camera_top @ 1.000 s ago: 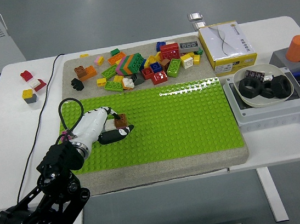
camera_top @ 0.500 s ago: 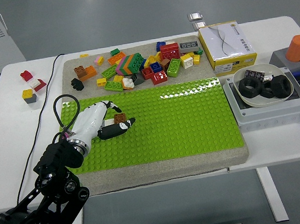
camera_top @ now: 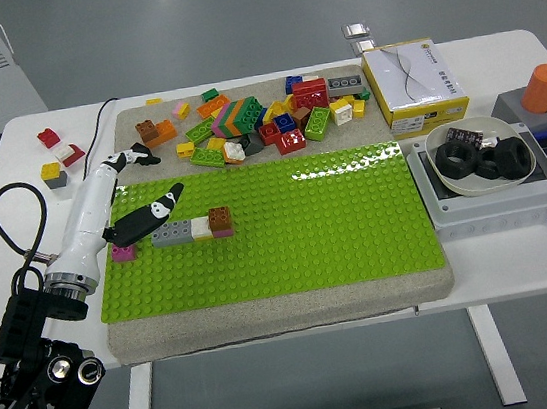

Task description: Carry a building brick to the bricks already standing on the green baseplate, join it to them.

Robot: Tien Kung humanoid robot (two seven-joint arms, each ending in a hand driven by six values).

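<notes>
A row of joined bricks stands on the left of the green baseplate: a grey brick, a white and yellow brick and a brown brick at the right end. A pink brick stands apart, left of the row. My left hand is white with black fingertips. It is open, holds nothing, and lies just left of the row. Its thumb points over the grey brick. The right hand is out of view.
A pile of loose bricks lies on the grey mat behind the baseplate. A yellow and white box, a bowl of black rings and an orange cylinder stand on the right. Three loose bricks and a black cable are on the left.
My left hand let go of the brown brick, which now stands at the right end of the row. The hand opened and drew back to the left.
</notes>
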